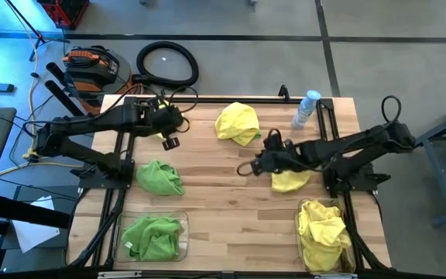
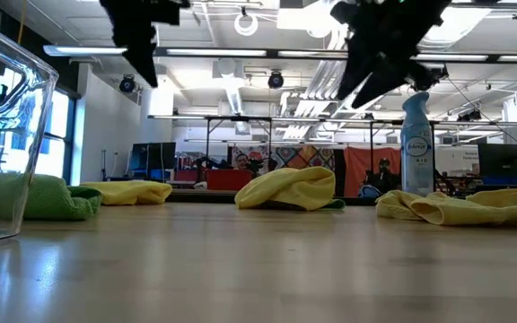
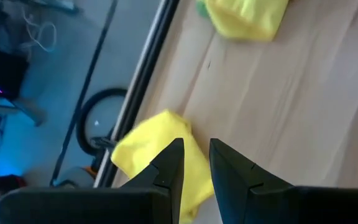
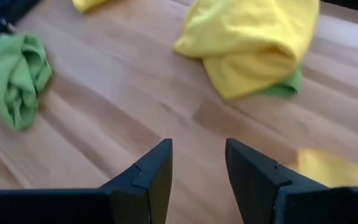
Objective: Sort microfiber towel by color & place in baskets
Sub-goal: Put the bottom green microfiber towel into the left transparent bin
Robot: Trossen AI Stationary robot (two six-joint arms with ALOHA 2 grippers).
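My left gripper (image 1: pixel 170 142) hangs above the table's far left, narrowly open and empty. A small yellow towel (image 3: pixel 157 163) lies on the wood under it. My right gripper (image 1: pixel 242 167) hangs open and empty over the table's middle (image 4: pixel 199 149). A yellow towel (image 1: pixel 237 122) lies at the far middle on top of a green one (image 4: pixel 283 87). Another yellow towel (image 1: pixel 291 180) lies under the right arm. A green towel (image 1: pixel 159 177) lies at the left. The left basket (image 1: pixel 181 219) holds green towels. The right basket (image 1: pixel 302 208) holds yellow ones.
A clear spray bottle (image 1: pixel 307 108) with a blue cap stands at the far right, behind the right arm. Dark frame rails (image 1: pixel 118 167) run along the table's left and right sides. Bare wood (image 1: pixel 231 217) lies between the two baskets at the near edge.
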